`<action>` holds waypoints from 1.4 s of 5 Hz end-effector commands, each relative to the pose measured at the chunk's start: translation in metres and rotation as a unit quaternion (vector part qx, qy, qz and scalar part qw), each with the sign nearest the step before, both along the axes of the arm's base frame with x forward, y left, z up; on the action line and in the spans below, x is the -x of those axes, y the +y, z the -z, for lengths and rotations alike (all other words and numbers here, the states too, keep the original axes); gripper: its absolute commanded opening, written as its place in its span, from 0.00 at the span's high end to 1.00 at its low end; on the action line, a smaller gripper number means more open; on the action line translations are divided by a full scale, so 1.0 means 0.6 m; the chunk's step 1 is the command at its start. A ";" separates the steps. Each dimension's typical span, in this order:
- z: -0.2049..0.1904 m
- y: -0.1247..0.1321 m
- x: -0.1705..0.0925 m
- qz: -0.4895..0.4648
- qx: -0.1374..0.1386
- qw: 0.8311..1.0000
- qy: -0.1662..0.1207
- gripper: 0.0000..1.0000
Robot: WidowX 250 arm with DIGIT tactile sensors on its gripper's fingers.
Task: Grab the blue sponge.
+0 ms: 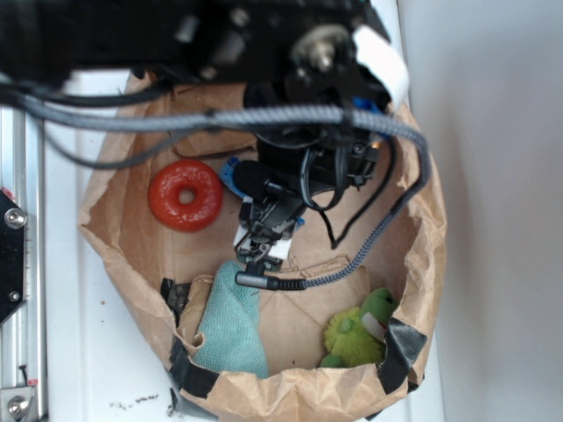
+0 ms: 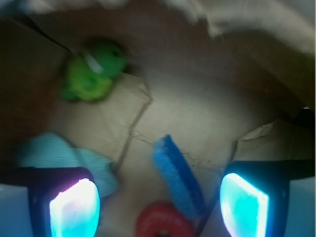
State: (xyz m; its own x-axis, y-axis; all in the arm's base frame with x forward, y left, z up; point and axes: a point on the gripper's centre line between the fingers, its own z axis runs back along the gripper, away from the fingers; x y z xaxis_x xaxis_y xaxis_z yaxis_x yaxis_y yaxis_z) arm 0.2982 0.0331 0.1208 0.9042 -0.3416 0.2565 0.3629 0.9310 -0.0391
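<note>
My gripper (image 2: 160, 202) stands wide, holding nothing. The blue sponge (image 2: 177, 177) lies between my pads, nearer the right one, touching the red ring (image 2: 163, 222). Judgement: approach largely done; descent and closing remain.

The black arm (image 1: 264, 53) reaches in from the top of the exterior view, wrist bent downward, cables looping around it. The gripper (image 2: 158, 202) points down with its jaws spread wide, nothing between the two pads (image 2: 74, 210) (both glowing pale blue).
</note>
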 end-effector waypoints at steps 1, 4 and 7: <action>0.050 0.001 -0.007 0.043 -0.048 0.998 -0.003 0.00; 0.114 -0.001 0.005 0.050 -0.052 0.997 0.028 0.00; 0.113 -0.018 0.011 0.049 -0.045 0.998 0.018 1.00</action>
State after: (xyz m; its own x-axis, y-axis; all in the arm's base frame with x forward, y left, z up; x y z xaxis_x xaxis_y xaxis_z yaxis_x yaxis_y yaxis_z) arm 0.2882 0.0244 0.0327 0.8819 -0.4492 0.1429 0.4548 0.8906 -0.0068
